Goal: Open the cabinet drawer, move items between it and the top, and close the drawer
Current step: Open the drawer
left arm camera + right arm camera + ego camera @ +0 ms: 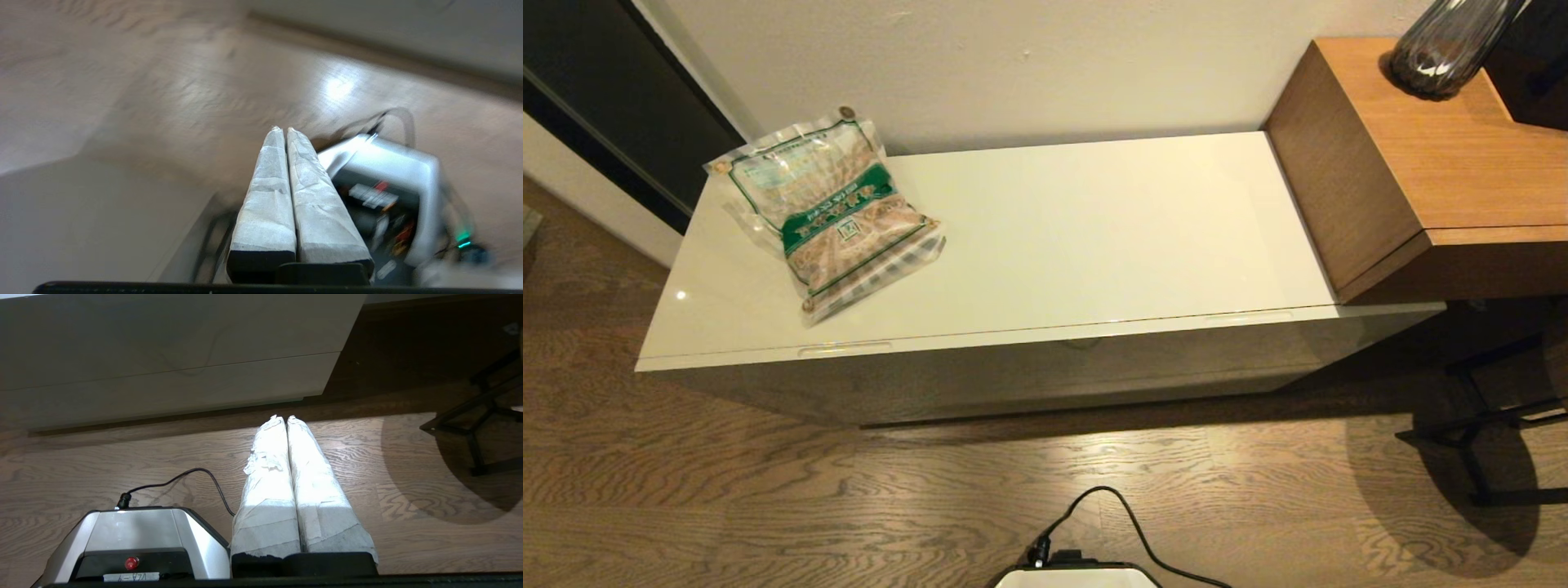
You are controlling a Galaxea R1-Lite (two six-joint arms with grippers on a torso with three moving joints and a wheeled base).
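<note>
The cabinet drawer (1045, 359) is shut, with its cream front panel flush under the top (1094, 237); one handle slot (843, 349) sits near the left end and another near the right end. A clear bag of brown snacks with a green band (829, 208) lies on the left part of the top. The tissue pack is out of view. Neither arm shows in the head view. My left gripper (282, 130) is shut and empty above the floor beside the robot base. My right gripper (282, 417) is shut and empty, high over the floor, facing the cabinet front (171, 371).
A taller brown wooden desk (1445, 155) adjoins the cabinet's right end, with a dark glass vase (1445, 45) on it. Black chair legs (1494, 425) stand on the floor at the right. The robot base with its black cable (1094, 539) sits in front.
</note>
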